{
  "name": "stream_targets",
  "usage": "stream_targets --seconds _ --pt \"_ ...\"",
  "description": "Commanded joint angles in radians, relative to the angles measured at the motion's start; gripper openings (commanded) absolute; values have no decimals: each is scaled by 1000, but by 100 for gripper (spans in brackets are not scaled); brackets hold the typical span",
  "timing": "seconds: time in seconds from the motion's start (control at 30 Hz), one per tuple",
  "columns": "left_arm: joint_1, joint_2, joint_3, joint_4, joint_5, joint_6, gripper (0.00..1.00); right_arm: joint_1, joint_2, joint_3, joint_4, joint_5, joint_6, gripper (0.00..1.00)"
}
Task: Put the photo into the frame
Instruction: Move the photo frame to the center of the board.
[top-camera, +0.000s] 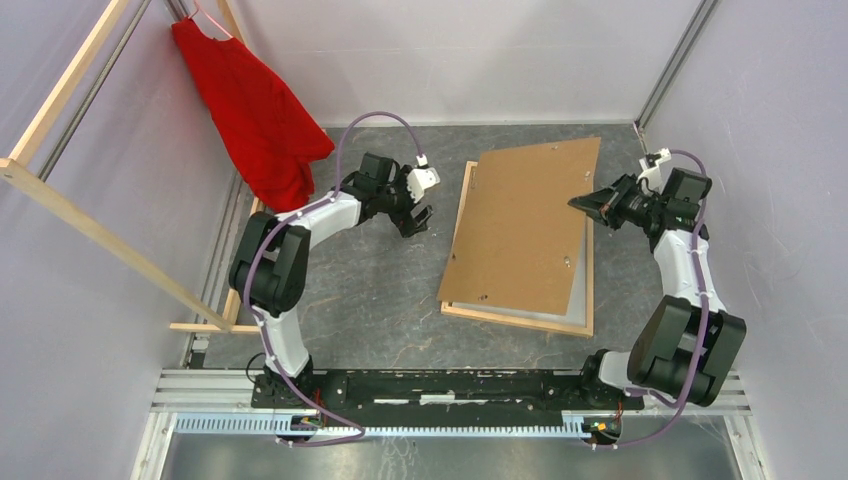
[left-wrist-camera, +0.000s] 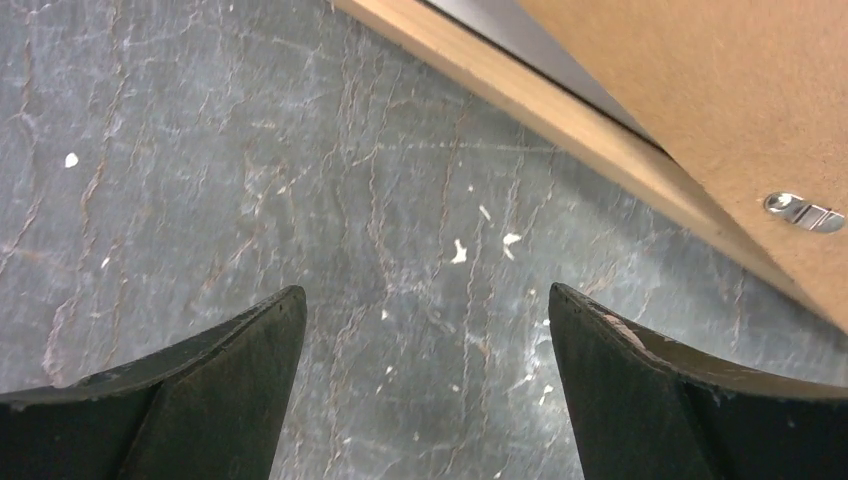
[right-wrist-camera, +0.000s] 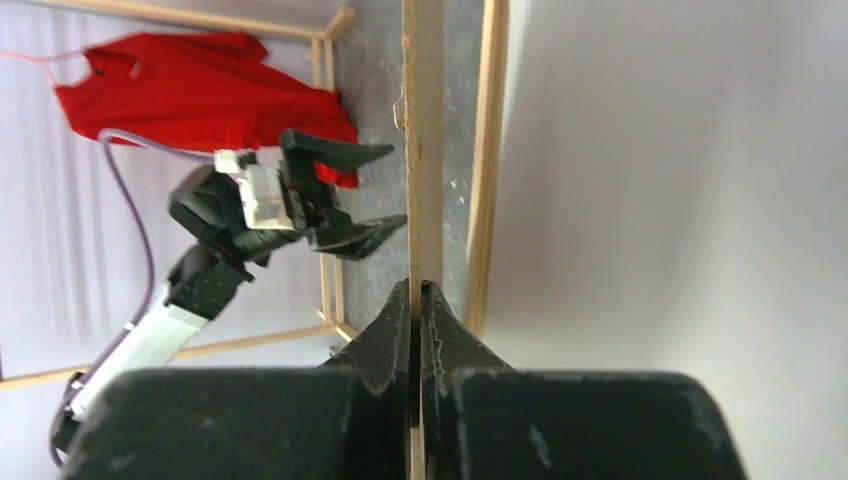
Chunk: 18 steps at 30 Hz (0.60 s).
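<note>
The thin light-wood frame (top-camera: 515, 318) lies flat on the grey table, right of centre. A stiff brown backing board (top-camera: 520, 225) rests skewed over it, its right edge raised. My right gripper (top-camera: 585, 203) is shut on that raised edge; in the right wrist view the board's thin edge (right-wrist-camera: 424, 150) runs straight into the closed gripper (right-wrist-camera: 415, 290). A pale surface (top-camera: 578, 285) shows inside the frame under the board; I cannot tell whether it is the photo. My left gripper (top-camera: 418, 220) hangs open just left of the frame, over bare table (left-wrist-camera: 425, 295), with the frame rail (left-wrist-camera: 560, 110) ahead.
A red shirt (top-camera: 255, 110) hangs from a wooden rack (top-camera: 90, 230) at the back left, close behind the left arm. A small metal clip (left-wrist-camera: 803, 210) sits on the board's back. White walls close in the table on three sides.
</note>
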Motion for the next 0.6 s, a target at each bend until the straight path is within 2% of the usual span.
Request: stream_targets --seconds 0.0,0.07,0.13,0.27,0.4,0.57 --pt "-12 45 71 92 30 -168 96 -52 -107 77 104 -7 140 0" --pt "-25 77 112 103 31 -252 95 -55 -116 150 -44 56 27 0" --pt "-37 115 155 119 32 -339 93 -56 -138 177 -118 104 -29 0" --pt "-61 177 218 141 45 -420 88 -41 -203 104 -152 124 -68 0" --pt "-84 214 258 133 61 -437 86 -28 -252 5 -116 115 -53 0" --pt "-107 261 296 113 58 -440 85 -16 -280 -25 -116 109 -49 0"
